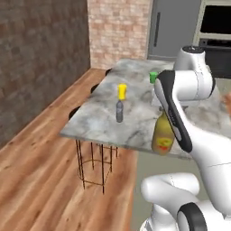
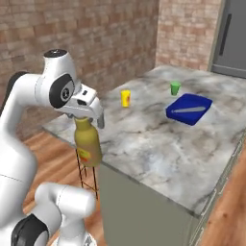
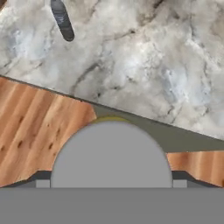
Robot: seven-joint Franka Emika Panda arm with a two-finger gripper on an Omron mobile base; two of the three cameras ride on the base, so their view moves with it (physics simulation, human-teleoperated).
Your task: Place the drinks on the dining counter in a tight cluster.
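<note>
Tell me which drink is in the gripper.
The tall amber bottle, held in the air just off the counter's near edge. The small water bottle stands apart, farther in beside the yellow cup.

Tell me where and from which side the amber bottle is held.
The gripper holds the amber bottle at its narrow neck under the grey cap, from straight above. It hangs upright from the gripper just off the counter edge, and the end effector already sits over the cap.

Marble counter (image 2: pixel 158 144), cups (image 2: pixel 126 98), perhaps tray (image 2: pixel 189 108)
</note>
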